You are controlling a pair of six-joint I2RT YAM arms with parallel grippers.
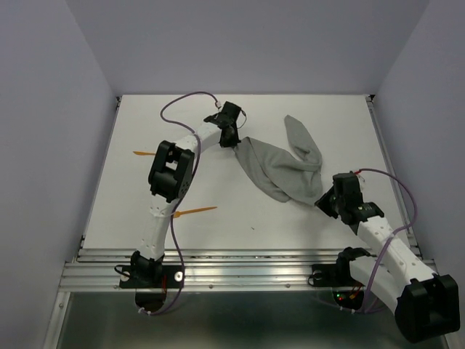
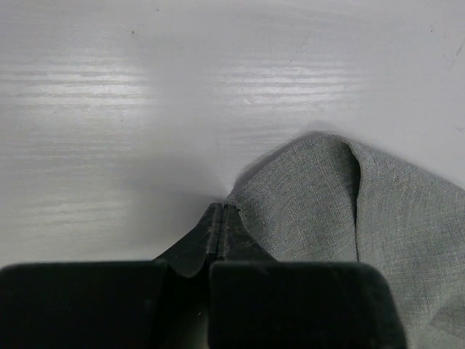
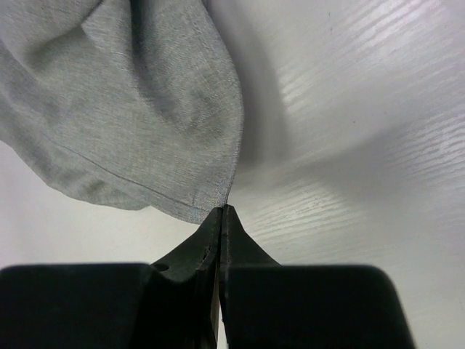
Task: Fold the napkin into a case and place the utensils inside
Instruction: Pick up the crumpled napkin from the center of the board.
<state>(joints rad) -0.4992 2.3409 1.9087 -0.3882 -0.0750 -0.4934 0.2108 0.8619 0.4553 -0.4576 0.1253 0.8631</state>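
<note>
Left wrist view: the left gripper (image 2: 221, 212) fills the 6 o'clock edge. Its two dark fingers (image 2: 196, 246) are pressed together and pinch the edge of the grey napkin (image 2: 341, 211), which spreads from the tips toward 4 o'clock over the white table (image 2: 145, 94). Right wrist view: the right gripper (image 3: 221, 212), also at 6 o'clock, is clamped on a hemmed corner of the napkin, and the cloth rises in soft folds from the tips toward 11 o'clock. Top view: the napkin lies crumpled right of centre, strung between the grippers, with the left one at its 10 o'clock end, the right one at its 4 o'clock end and a loose flap reaching toward 12 o'clock. Two orange utensils lie well apart from the cloth: one utensil (image 1: 196, 211) at 7 o'clock of centre, touching the left arm (image 1: 173, 171) in this view, and the other utensil (image 1: 143, 153) at 9 o'clock, partly hidden behind that arm.
</note>
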